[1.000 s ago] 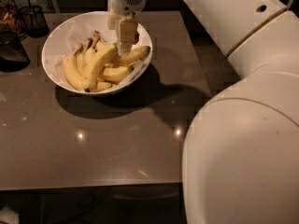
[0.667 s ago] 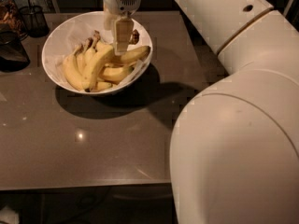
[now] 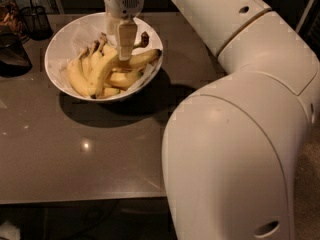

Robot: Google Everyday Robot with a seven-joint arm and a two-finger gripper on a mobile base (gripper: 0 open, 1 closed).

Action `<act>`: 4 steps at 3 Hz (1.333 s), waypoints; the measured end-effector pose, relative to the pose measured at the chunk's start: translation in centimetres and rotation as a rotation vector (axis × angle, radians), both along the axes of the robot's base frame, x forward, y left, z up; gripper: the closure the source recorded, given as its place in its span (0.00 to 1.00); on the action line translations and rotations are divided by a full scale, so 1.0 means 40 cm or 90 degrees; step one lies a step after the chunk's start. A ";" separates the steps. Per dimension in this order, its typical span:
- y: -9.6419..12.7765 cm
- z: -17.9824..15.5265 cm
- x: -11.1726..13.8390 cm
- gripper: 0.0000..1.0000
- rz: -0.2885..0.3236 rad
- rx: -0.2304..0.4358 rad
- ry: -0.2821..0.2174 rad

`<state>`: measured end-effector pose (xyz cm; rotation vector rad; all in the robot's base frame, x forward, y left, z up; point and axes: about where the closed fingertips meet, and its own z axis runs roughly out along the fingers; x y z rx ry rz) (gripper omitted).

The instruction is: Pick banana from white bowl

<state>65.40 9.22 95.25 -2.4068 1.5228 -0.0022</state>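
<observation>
The white bowl [image 3: 60, 44] stands at the back left of the dark table and holds several yellow bananas. The longest banana [image 3: 102, 73] curves from the bowl's front edge up toward the middle. Shorter bananas lie beside it, and one [image 3: 146, 57] reaches the right rim. A dark-brown stem tip [image 3: 144, 37] shows near the back right of the pile. My gripper [image 3: 125, 51] hangs straight down into the bowl from above, its tip right at the bananas in the middle of the pile. My own arm hides part of the bowl's back rim.
A dark wire-mesh cup [image 3: 36, 20] stands at the back left beside the bowl, with a dark object [image 3: 12, 56] in front of it. My large white arm [image 3: 235, 134] fills the right side. The table's front edge [image 3: 80, 200] runs along the bottom.
My gripper has shifted slightly left and a little lower into the bowl. My arm's big links have swung left and cover more of the table's right side. The bananas have not moved.
</observation>
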 end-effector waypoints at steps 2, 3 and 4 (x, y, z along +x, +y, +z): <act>0.017 -0.038 0.016 0.43 0.001 -0.014 0.014; 0.029 -0.057 0.020 0.43 0.004 -0.027 0.021; 0.040 -0.070 0.024 0.43 0.006 -0.033 0.027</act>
